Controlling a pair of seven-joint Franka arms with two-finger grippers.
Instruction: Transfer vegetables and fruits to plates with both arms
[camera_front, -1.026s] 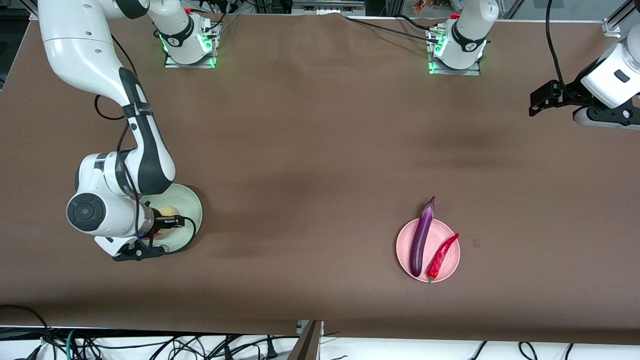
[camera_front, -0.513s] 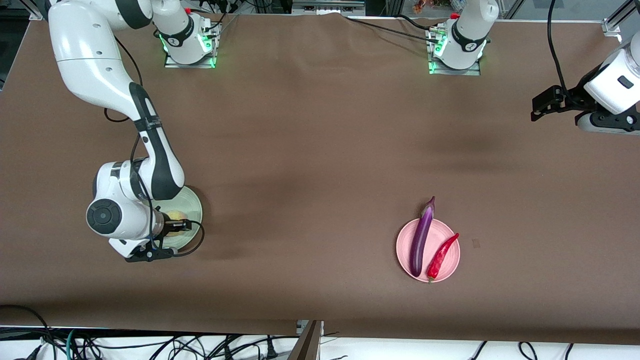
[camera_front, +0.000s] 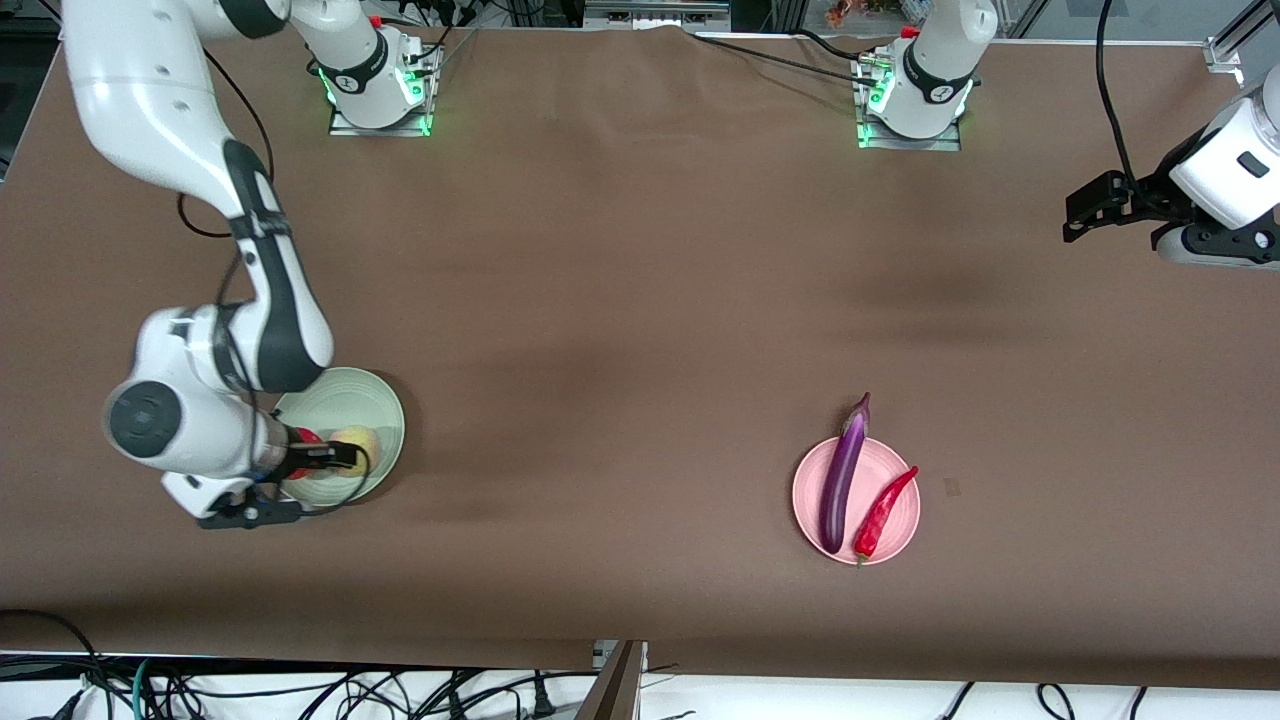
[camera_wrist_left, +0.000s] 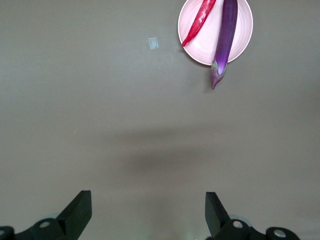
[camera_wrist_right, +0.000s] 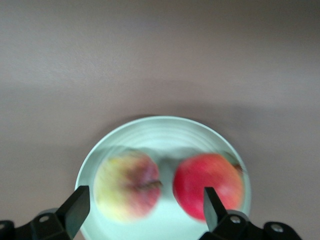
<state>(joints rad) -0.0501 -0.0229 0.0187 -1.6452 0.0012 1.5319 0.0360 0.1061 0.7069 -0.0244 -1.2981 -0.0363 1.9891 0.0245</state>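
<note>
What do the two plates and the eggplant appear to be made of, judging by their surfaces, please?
The pink plate and the mint green plate look like smooth plastic or glazed ceramic: even colour, faint concentric rings and a soft sheen; which one is unclear. The eggplant has a glossy purple skin with a long highlight, so it could be real or a plastic replica.

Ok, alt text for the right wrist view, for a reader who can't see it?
A pale green plate on the brown table holds a yellow-pink peach beside a red pomegranate-like fruit. The right end effector is above them, its fingers open and empty.
</note>
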